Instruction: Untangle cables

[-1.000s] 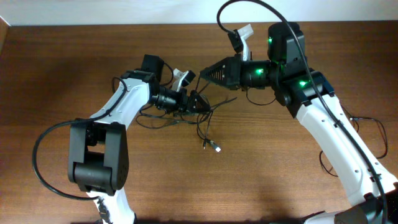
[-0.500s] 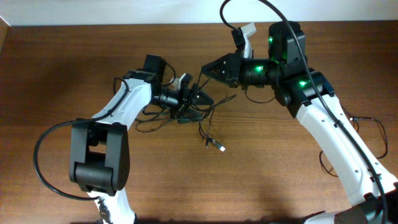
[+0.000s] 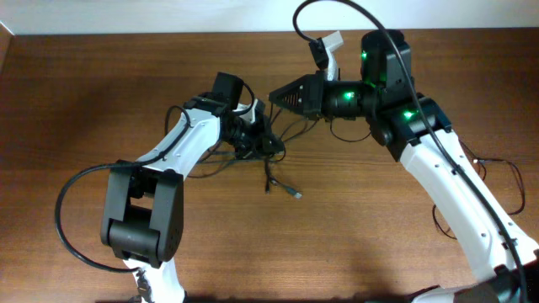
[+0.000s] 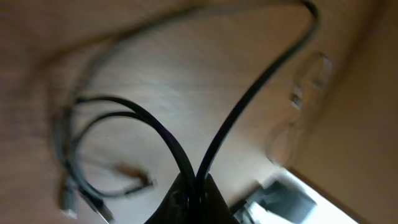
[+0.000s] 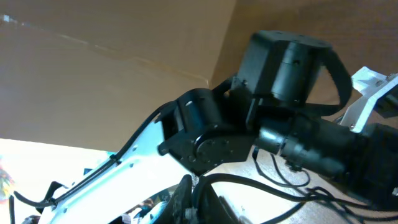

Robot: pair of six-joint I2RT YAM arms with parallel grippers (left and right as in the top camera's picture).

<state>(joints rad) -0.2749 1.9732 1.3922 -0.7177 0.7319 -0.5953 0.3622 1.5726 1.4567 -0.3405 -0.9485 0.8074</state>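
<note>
Thin glossy black cables (looped)

Overhead top-down, wrists close (cables shared)

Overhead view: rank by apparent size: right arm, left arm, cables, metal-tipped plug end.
1. right arm, which spans the most frame
2. left arm
3. cables, a thin, loose tangle
4. plug end, tiny

Both arms stand above the table, nearer the camera, which inflates them somewhat.
</note>
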